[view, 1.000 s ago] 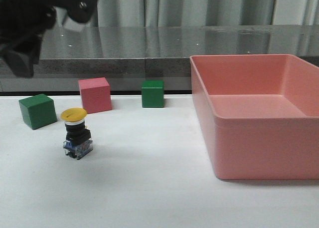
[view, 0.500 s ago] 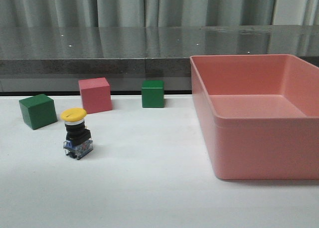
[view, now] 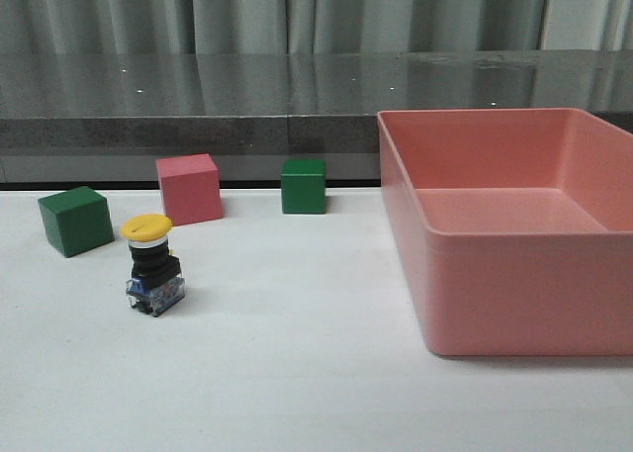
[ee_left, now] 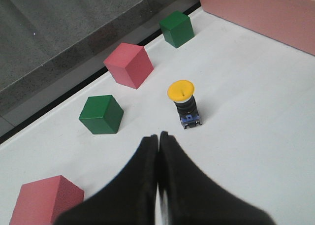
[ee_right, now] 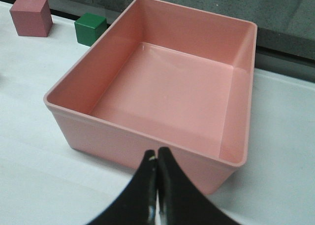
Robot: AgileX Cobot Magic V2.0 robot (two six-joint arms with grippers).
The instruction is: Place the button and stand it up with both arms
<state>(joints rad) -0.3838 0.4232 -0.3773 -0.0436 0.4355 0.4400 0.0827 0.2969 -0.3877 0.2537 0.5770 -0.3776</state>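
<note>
Left gripper [ee_left: 158,141]: fingers pressed together, holding nothing, seen in the left wrist view at lower centre, raised above the white table [view: 297,373]. Right gripper [ee_right: 157,158]: likewise clamped on nothing, hovering in front of the pink bin [ee_right: 147,151].

Change: a second ago a black arm filled the upper left of the front view; half a second ago it was gone, and the frame is clear of both arms now. Nothing on the table has shifted across the three front pictures.

Button [view: 151,264]: upright at left centre of the front view, yellow cap up, blue-and-clear base flat on the table, free of any grip. Green cube [view: 75,220] and pink cube [view: 189,187] sit near it behind; second green cube [view: 303,185] farther right.

Judgement: button stands unaided with the arms retreated, so the task looks complete or nearly so.
</note>
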